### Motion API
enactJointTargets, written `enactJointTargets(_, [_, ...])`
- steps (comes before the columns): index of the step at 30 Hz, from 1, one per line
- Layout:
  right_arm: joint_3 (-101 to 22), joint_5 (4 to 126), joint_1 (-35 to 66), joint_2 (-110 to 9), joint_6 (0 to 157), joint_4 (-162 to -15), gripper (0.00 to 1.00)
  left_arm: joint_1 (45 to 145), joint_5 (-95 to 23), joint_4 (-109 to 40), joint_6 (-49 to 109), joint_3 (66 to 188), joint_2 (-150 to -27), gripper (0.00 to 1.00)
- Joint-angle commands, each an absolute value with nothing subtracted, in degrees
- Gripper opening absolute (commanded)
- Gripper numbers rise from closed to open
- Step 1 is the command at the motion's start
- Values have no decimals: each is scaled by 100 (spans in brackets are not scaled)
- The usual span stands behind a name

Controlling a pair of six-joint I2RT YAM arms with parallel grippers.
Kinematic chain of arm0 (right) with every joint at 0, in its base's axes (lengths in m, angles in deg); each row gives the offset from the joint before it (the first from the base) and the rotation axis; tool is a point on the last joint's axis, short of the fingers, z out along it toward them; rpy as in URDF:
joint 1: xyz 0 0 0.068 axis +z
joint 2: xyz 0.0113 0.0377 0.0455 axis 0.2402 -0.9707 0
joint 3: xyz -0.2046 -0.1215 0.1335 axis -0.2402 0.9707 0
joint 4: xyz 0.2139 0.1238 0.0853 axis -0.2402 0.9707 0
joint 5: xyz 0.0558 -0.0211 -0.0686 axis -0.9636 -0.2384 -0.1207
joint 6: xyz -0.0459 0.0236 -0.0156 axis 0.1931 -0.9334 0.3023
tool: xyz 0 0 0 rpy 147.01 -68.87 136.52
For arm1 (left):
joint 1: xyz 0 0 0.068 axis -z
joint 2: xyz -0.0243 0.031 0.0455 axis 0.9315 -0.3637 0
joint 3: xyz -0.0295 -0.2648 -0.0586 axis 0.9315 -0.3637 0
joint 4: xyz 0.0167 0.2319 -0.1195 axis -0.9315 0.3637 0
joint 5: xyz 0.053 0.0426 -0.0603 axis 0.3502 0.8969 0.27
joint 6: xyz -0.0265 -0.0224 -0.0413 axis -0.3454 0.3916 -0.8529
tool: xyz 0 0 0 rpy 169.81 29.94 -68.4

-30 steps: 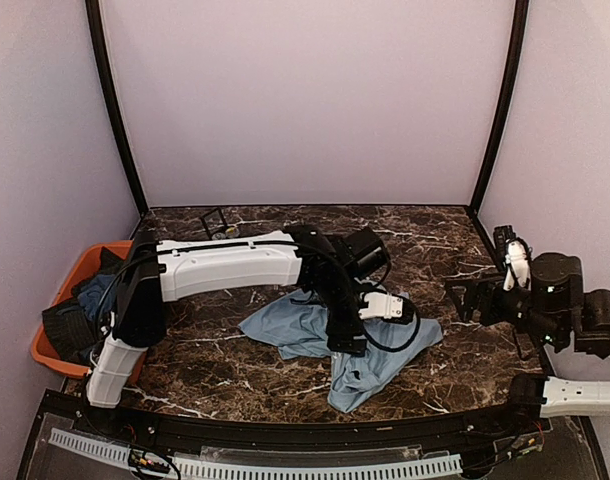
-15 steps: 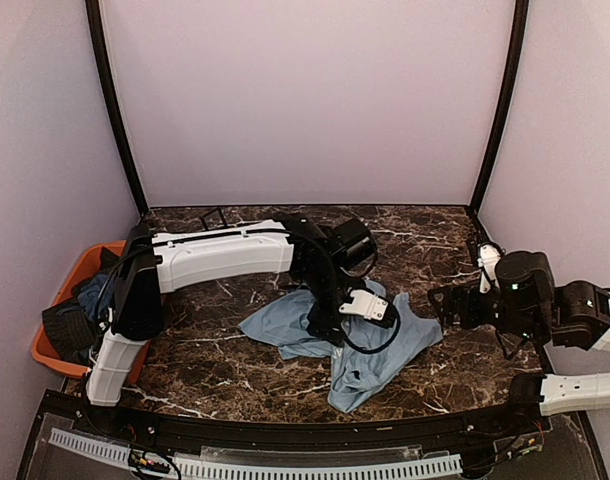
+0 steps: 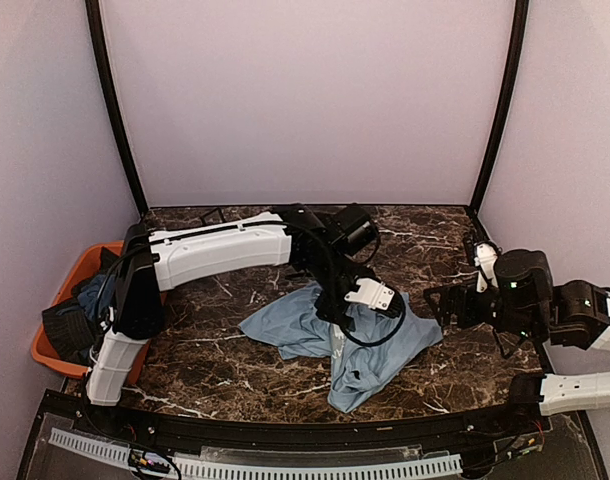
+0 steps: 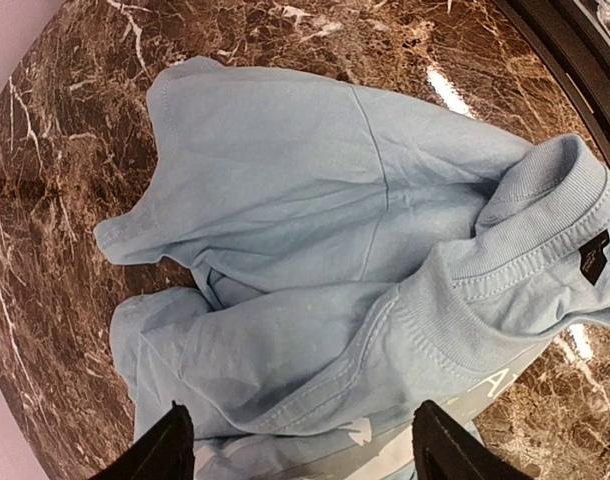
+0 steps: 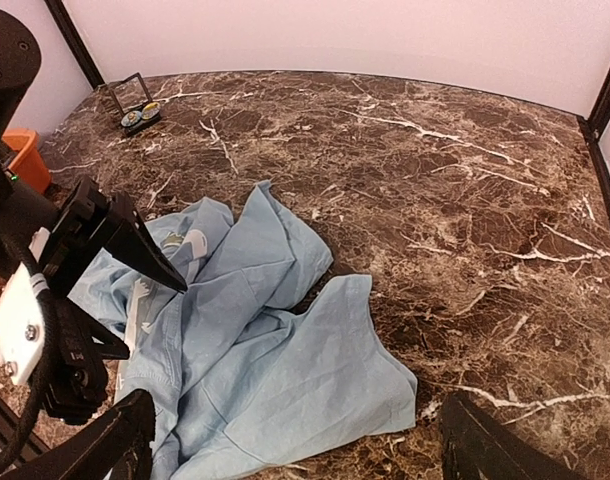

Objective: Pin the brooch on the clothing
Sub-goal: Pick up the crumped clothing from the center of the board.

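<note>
Only slivers of T-shirt [image 4: 315,250] lettering [image 5: 192,244]

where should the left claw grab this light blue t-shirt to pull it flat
Probably the ribbed collar of the T-shirt: it is the thickest edge and stands up as a raised fold beside the black label. Come straight down with the left claw, jaws across the rib; the rest lies crumpled on the marble table.
</note>
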State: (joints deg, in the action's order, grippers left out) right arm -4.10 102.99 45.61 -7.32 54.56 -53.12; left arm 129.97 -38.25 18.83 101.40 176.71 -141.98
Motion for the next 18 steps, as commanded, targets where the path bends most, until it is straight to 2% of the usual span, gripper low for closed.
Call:
enactJointTargets(1, [-389,10294,4547,-579,5474,-5474,96,13059,-3724,2014,10356,17738,-14386,73])
enactJointTargets(7, [-315,10290,4546,-544,5485,-5516,95,13100,-3441,2002,10407,17690,-14532,59])
enactJointTargets(14, [-243,10250,4544,-563,5465,-5548,95,13142,-3257,2052,10534,17704,-14695,49])
enactJointTargets(16, [-217,10259,4543,-543,5439,-5554,95,13148,-3250,2068,10528,17699,-14702,41])
enactJointTargets(17, [-206,10258,4547,-540,5432,-5556,95,13150,-3250,2066,10514,17702,-14702,25])
enactJointTargets(18, [-197,10260,4545,-540,5436,-5568,95,13155,-3210,2015,10484,17699,-14698,13])
